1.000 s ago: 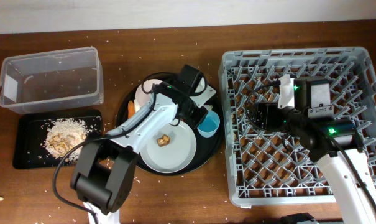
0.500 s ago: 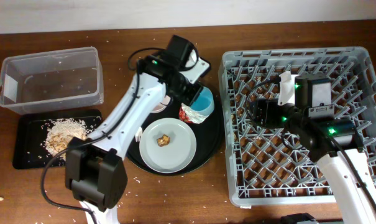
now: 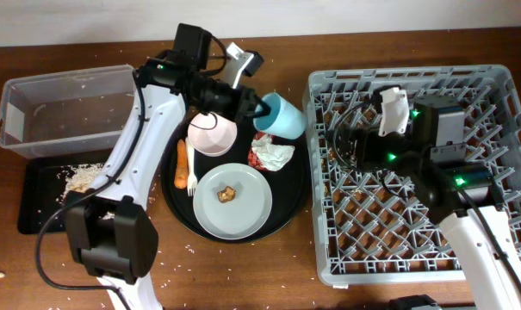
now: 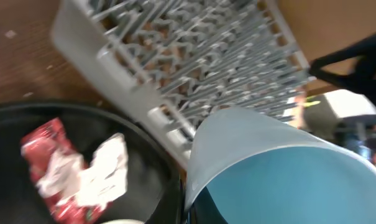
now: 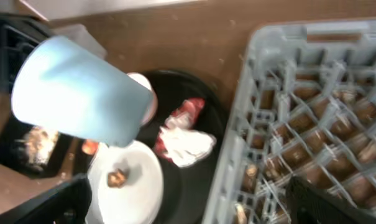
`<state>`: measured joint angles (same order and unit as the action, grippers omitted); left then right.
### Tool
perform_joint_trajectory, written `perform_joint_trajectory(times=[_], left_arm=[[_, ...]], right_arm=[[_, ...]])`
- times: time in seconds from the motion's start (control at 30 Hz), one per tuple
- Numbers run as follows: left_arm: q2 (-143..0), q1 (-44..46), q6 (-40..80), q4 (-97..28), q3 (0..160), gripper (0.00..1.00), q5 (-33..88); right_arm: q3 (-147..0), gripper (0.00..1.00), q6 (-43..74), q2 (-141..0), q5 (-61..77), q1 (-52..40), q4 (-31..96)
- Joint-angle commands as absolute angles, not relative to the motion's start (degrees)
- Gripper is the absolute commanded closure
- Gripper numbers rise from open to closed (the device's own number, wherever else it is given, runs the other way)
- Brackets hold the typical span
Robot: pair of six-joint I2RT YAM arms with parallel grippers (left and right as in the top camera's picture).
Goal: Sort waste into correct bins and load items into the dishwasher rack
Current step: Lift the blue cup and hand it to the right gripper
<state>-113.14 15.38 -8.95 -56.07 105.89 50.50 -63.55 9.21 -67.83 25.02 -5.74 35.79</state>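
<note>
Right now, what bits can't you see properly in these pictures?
Left gripper fingertips: overhead, hidden by the light blue cup; it fills the lower right of the left wrist view too.
Brown food chunk on the plate: overhead, too small to identify.
Shallow black tray: overhead, partly under the left arm.
Dishwasher rack: overhead, middle covered by the right arm.

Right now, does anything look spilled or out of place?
Yes: pale grain crumbs lie scattered beyond the shallow black tray, over the table. The light blue cup hangs tipped sideways in the left fingers.
</note>
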Motion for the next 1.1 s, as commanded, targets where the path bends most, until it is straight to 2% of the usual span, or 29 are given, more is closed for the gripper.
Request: perform_joint_trajectory(times=[0.0, 0.17, 0.3, 0.37, 0.7, 0.9, 0.93, 1.0, 1.07], left_arm=[[-112.4, 14.3, -8.6, -55.4, 107.1, 1.00, 59.4], [-112.5, 10.5, -6.9, -49.7, 107.1, 1.00, 75.0], [-112.5, 6.0, -6.9, -49.0, 107.1, 1.00, 82.1], [-112.6, 5.2, -6.9, -46.5, 107.0, 1.00, 90.0], [-112.7, 8.3, -3.5, -45.9, 107.0, 1.00, 90.2], [-112.7, 12.7, -3.5, -45.8, 107.0, 1.00, 87.6], [-112.7, 13.0, -3.5, -45.6, 107.0, 1.00, 87.6], [-112.7, 13.5, -3.5, -45.4, 107.0, 1.00, 87.2], [-112.7, 13.5, -3.5, -45.4, 107.0, 1.00, 87.2]], right_arm=[[-64.5, 0.01, 9.0, -68.0, 33.5, -6.0, 32.1], [-64.5, 0.02, 5.8, -68.0, 46.6, -6.0, 23.8], [-64.5, 0.02, 5.8, -68.1, 48.6, -6.0, 17.4], [-64.5, 0.01, 5.8, -68.9, 51.7, -6.0, 13.0], [-64.5, 0.01, 6.5, -76.4, 62.9, -6.0, -1.1], [-64.5, 0.01, 7.0, -78.2, 63.1, -6.1, -2.4], [-64.5, 0.02, 6.9, -78.3, 63.2, -6.4, -2.5], [-64.5, 0.20, 6.9, -78.3, 63.2, -9.0, -3.9], [-64.5, 0.32, 6.9, -78.3, 63.0, -10.0, -4.1]])
